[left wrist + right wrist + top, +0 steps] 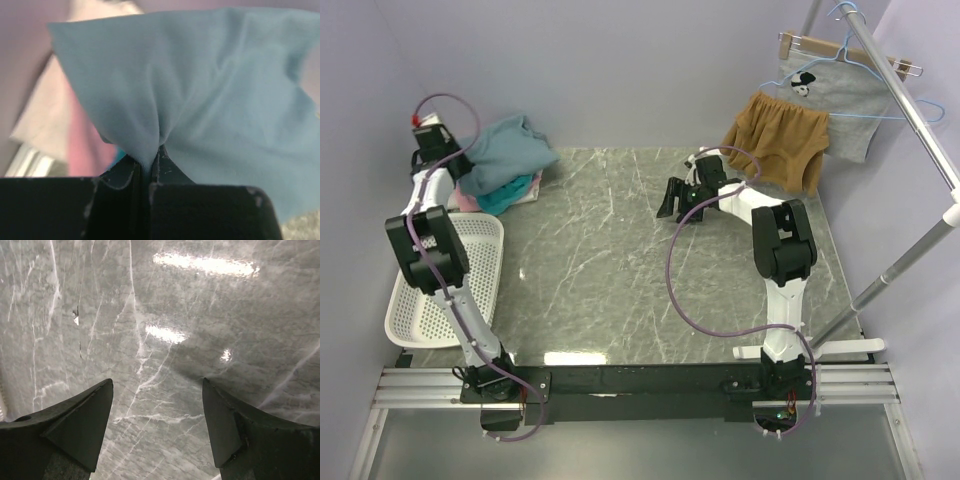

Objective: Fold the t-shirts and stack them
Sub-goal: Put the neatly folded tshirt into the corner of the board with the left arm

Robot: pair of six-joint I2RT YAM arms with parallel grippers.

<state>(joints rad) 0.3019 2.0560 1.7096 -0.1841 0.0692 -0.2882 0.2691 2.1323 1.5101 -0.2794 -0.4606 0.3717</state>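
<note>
Holding: a fold of the grey-blue tee [515,148] [210,90] was clamped between the pressed-together fingers of the left gripper [460,170] [150,167]. In the left wrist view the cloth was bunched into a tight crease at the fingertips and fanned out above them.
Pile: the tees were heaped at the far left corner of the table [620,280], close to the back wall. The grey-blue tee was crumpled on top.
Teal tee [506,198]: it was seen under the grey-blue tee, at the near edge of the pile.
Pink tee [468,203] [82,135]: a strip was seen at the left of the pile, beside the left arm. It was blurred in the wrist view.
White tee [533,188]: an edge was seen at the pile's near right side, low against the table.
Right gripper [678,205] [157,385]: its fingers were spread wide with nothing between them, over bare marble just right of the middle of the table. Whether the table was touched could not be told.
Basket [410,320]: white and slotted, it was set at the table's left edge, on the near side of the pile.
Shorts [780,135]: mustard-brown, they were hung at the far right corner.
Print garment [840,100]: light grey, it was hung on a hanger just behind the shorts.
</note>
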